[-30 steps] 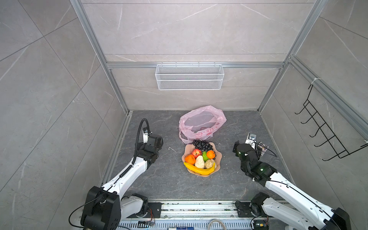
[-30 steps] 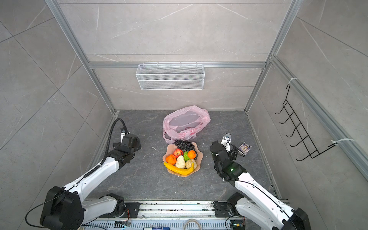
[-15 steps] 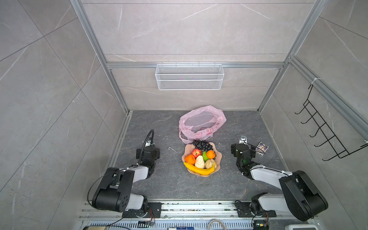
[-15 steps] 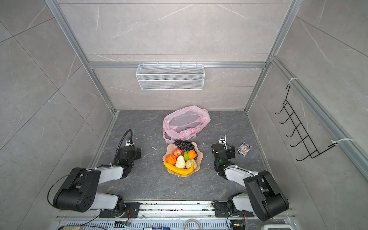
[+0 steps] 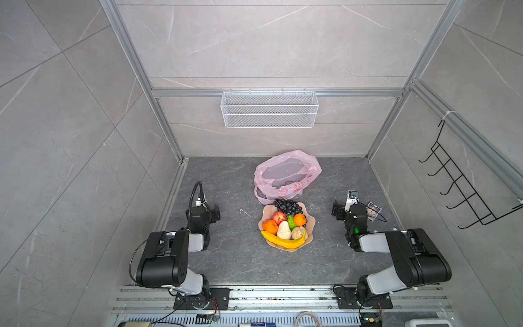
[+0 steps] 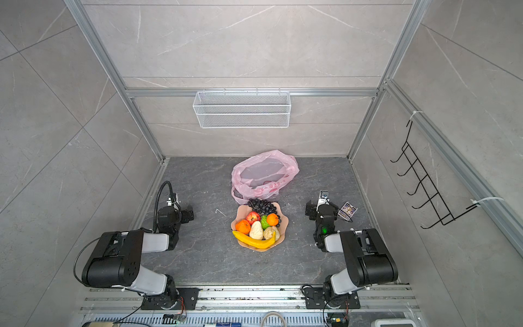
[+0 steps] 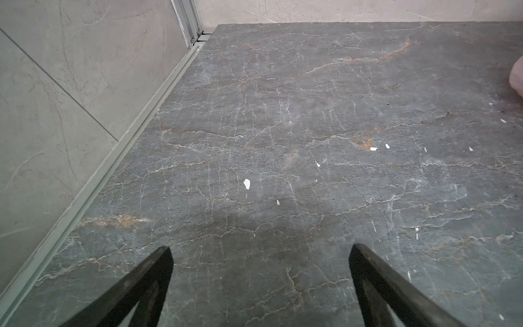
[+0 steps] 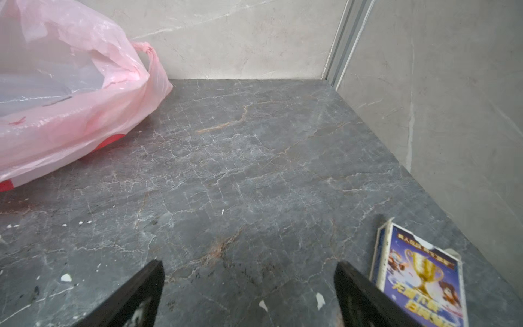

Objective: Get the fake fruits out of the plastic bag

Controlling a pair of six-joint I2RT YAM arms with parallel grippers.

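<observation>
The fake fruits lie heaped in a peach wavy-edged dish [image 5: 311,223] at mid-floor: a banana [image 5: 283,240], an apple [image 5: 279,217], two oranges [image 5: 270,226], a green fruit [image 5: 291,221], two beige ones [image 5: 283,230] and grapes [image 5: 287,205]. Just behind the dish the pink plastic bag [image 5: 287,175] [image 8: 70,113] lies slack with its mouth gaping, and no fruit shows inside. My left gripper [image 5: 215,213] [image 7: 260,254] sits low to the left of the dish, open over bare floor. My right gripper [image 5: 336,210] [image 8: 249,269] sits low to the right, open and empty.
A small printed card box [image 5: 374,211] [image 8: 421,271] lies on the floor beside my right gripper. A white wire basket [image 5: 268,109] hangs on the back wall and a black hook rack [image 5: 458,184] on the right wall. A white scrap [image 5: 244,211] lies left of the dish.
Both arms have folded back toward the front rail and their grippers have dropped close to the floor. The fruits, dish and bag have not moved.
</observation>
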